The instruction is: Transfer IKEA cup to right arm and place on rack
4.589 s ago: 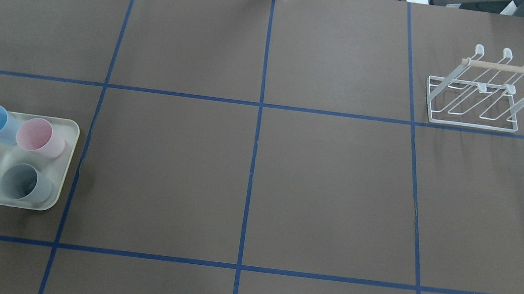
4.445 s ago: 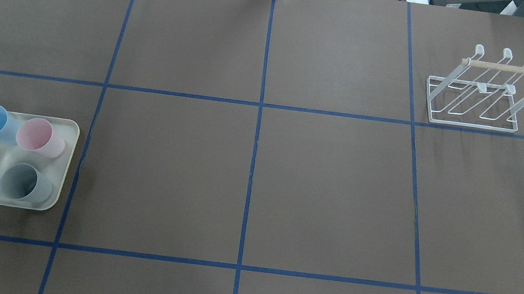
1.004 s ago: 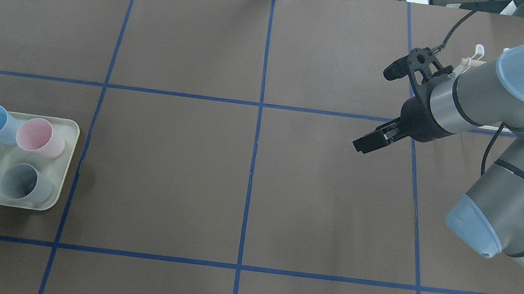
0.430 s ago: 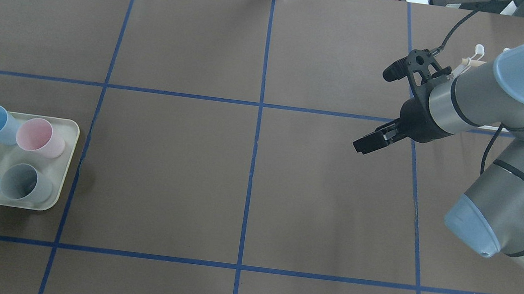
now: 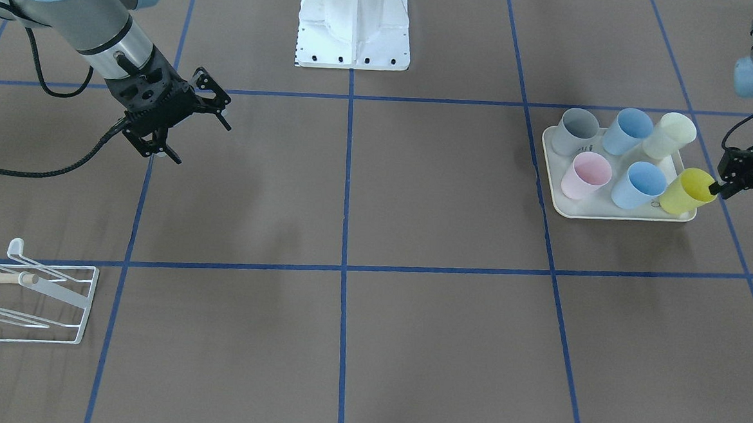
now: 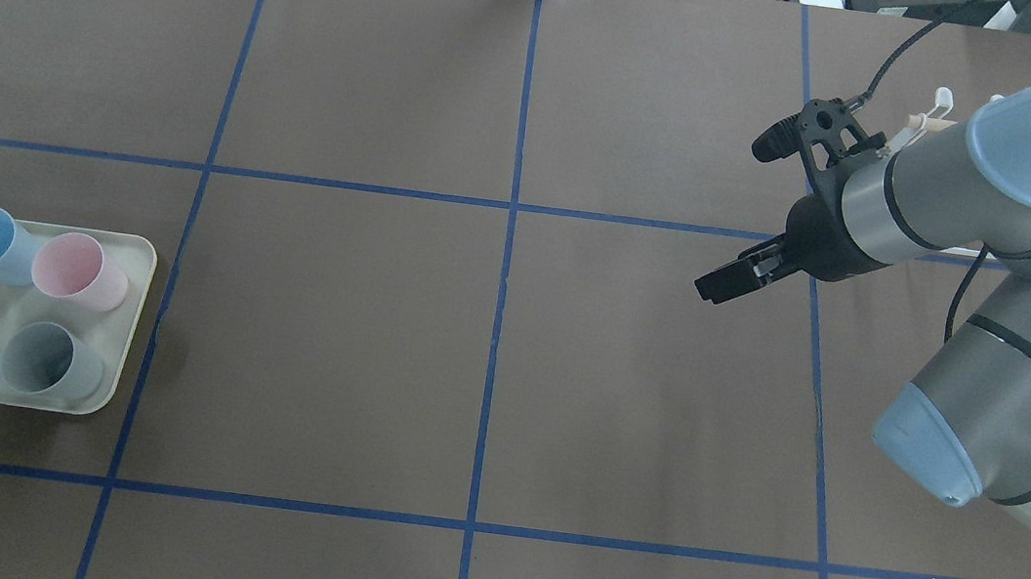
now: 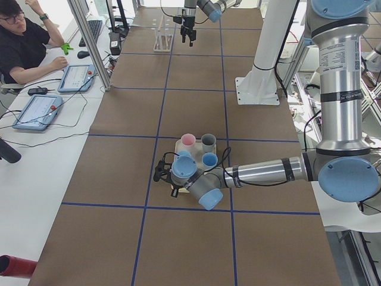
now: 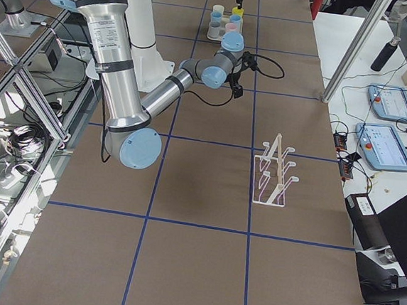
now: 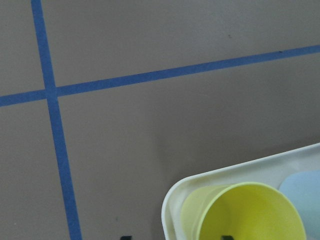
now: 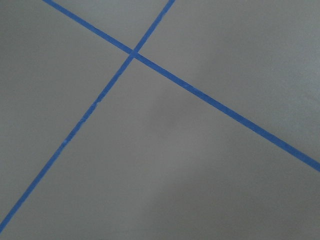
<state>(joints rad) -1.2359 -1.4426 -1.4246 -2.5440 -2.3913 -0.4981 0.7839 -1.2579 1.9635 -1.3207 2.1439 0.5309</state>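
The left fingers (image 5: 715, 188) stand parted at the yellow IKEA cup (image 5: 684, 191), on the near side of the desk (image 6: 321, 354). In the left wrist view one dark tip shows over the cup's mouth and the other outside its wall. We judge that they straddle the rim without yet pinching it; whether either tip touches the plastic, we cannot tell. The cup stands mouth-up on an outer corner of the cream tray (image 5: 608, 215), which also carries five more pastel cups (image 5: 585, 173). That upright, open-mouthed stance is, we think, what lets one finger slip inside. The cup is not yet lifted and sits well apart from its goal.

Farther out, over the brown covering and its blue tape grid (image 6: 496, 327), the right fingers (image 6: 721, 283) hover spread wide and hold nothing. The right wrist camera sees only covering and tape. We read this pose as a staging post for the hand-over, between tray and rack.

Farthest off, at the desk's far right corner, the white wire rack (image 5: 15, 245) carries no cup, and its rounded prong tips point upward, ready to take one. It stands on the right arm's side, well apart from the tray. That spacing, in our judgement, is why the cup must change arms.
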